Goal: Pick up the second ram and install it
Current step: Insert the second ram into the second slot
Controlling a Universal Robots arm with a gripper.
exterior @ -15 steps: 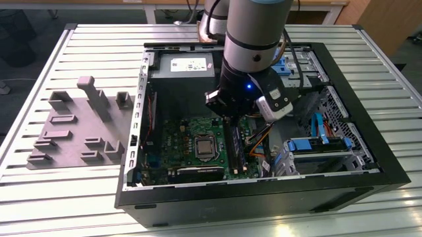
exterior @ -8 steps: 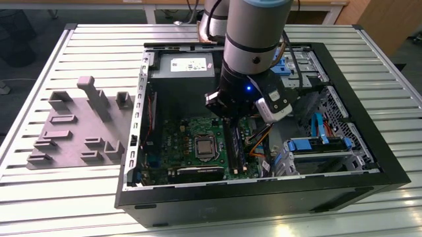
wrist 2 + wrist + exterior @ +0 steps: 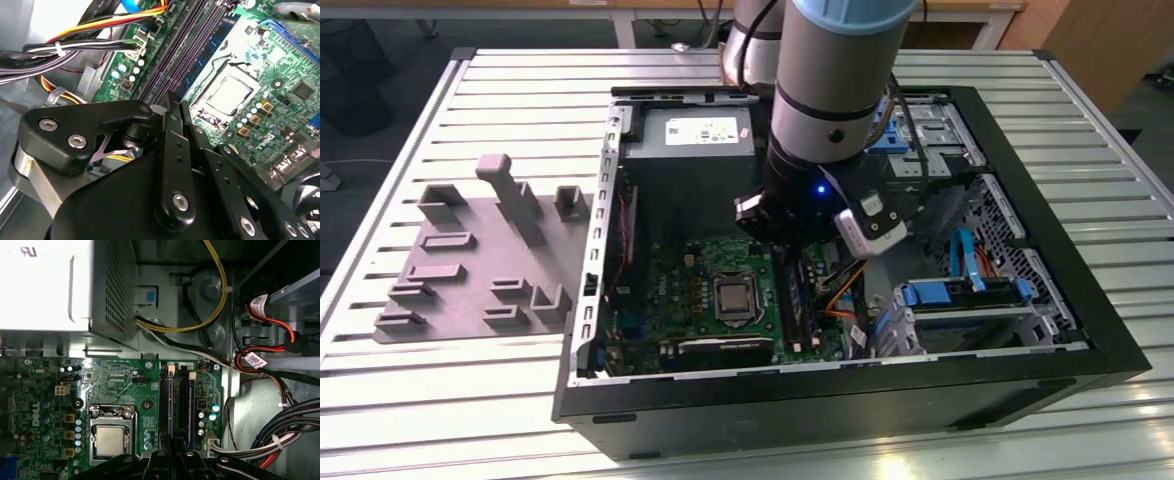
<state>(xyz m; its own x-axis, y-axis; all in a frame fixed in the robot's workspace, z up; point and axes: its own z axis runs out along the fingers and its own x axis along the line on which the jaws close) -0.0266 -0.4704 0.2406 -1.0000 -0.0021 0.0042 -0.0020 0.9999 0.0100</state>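
My gripper [image 3: 173, 102] reaches down into the open computer case, onto the ram slots [image 3: 191, 405] beside the processor socket [image 3: 111, 439]. Its black fingers [image 3: 167, 150] stand pressed together on a thin stick seen edge-on, the second ram [image 3: 176, 75], which runs in line with a slot. Another blue stick with black chips [image 3: 212, 47] sits seated in the slot nearest the socket. In the exterior view the gripper [image 3: 783, 240] hangs over the green motherboard [image 3: 680, 290], and the arm hides its fingertips.
Bundled cables [image 3: 270, 440] and red and orange leads [image 3: 280, 330] run close beside the slots. The silver power supply [image 3: 700, 130] sits at the case's back. Blue drive brackets [image 3: 961, 290] fill the exterior view's right. A grey fixture [image 3: 474, 260] lies on the table outside the case.
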